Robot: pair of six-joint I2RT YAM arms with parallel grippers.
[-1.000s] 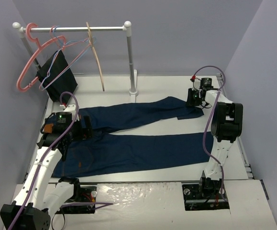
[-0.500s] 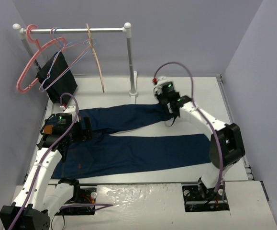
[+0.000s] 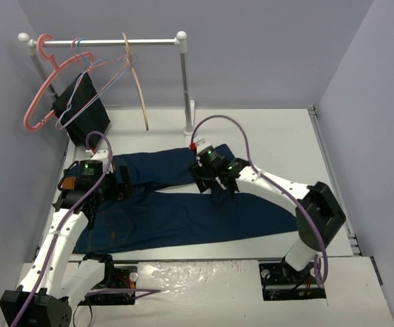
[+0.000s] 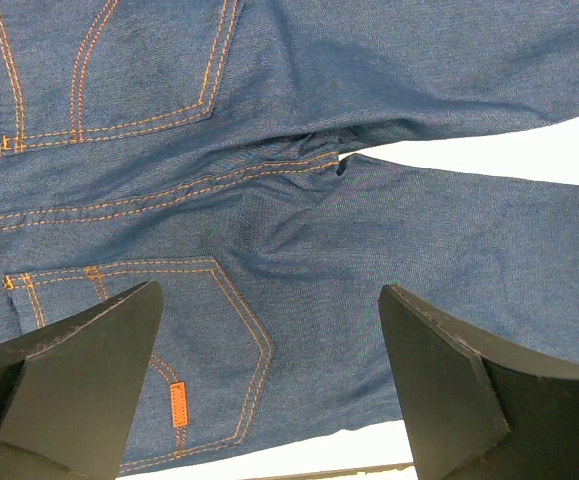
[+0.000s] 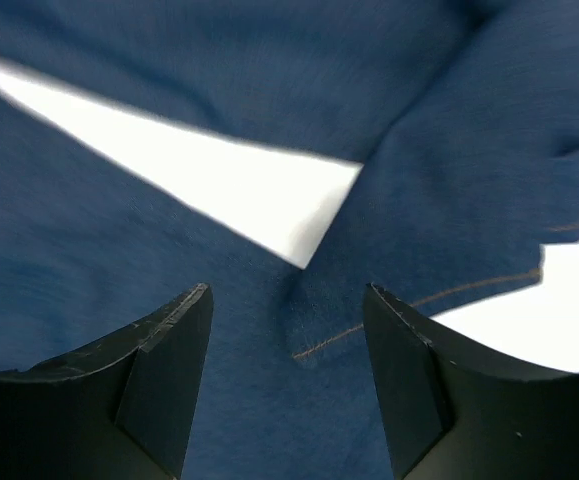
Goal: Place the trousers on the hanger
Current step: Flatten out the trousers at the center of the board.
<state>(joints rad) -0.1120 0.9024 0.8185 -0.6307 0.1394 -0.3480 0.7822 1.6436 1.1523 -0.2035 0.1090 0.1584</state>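
Trousers (image 3: pixel 183 214) are lying flat on the white worktop (image 3: pixel 271 129), waist at the left edge, back pockets facing up, orange stitching showing. Near leg is running straight toward the right edge. Far leg is doubling back on itself, its hem sitting near the worktop's middle.

Right gripper (image 5: pixel 287 291) is hovering just over that folded hem. Its arm is reaching in long from the near right corner, elbow high, jaws parted, nothing between them. Left gripper (image 4: pixel 269 292) is hanging over the seat and crotch seam, jaws spread wide, gripping nothing.

Hanger (image 3: pixel 137 82) is hanging edge-on from the rail (image 3: pixel 101 42) at the far left corner, well apart from the denim. I'm also seeing a pink hanger (image 3: pixel 39 95), wire hangers (image 3: pixel 108 68) and a black cloth (image 3: pixel 81 103) on that rail. Lavender walls (image 3: pixel 251 54) are closing in three sides.
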